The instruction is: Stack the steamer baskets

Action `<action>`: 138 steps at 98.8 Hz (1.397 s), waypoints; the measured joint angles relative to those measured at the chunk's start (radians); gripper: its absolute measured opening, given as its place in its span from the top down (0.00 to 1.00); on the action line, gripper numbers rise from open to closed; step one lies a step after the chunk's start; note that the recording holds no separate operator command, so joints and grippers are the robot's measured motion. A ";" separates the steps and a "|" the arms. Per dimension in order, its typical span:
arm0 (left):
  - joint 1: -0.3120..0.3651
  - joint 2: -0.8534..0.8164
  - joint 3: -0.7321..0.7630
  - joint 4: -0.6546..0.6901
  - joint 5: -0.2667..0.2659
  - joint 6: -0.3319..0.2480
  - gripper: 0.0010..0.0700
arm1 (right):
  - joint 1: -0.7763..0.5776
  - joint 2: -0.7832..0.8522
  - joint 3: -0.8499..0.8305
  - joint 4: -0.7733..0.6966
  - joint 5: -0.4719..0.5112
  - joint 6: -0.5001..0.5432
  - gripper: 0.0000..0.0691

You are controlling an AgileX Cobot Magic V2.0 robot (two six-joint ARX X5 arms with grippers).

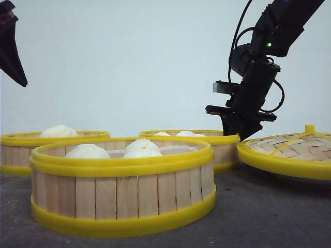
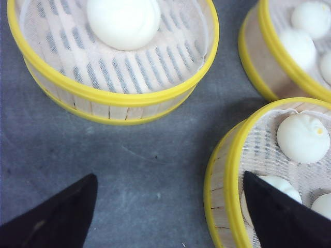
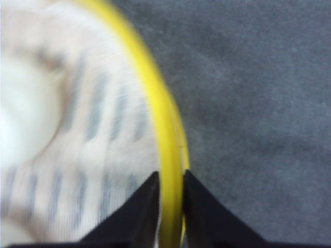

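Right gripper pinches the rear basket's yellow rim; left gripper hangs spread apart above the table.

Three baskets crowd the mat, with narrow gaps between

Bare grey mat lies between the left basket, front basket and rear basket; the lid blocks the right side.

Three slatted, yellow-rimmed steamer baskets sit upright, unstacked, near together, holding white buns.
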 joint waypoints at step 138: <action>0.069 -0.025 0.005 -0.016 0.000 0.077 0.22 | 0.269 -0.191 0.392 -0.586 -0.066 -0.056 0.97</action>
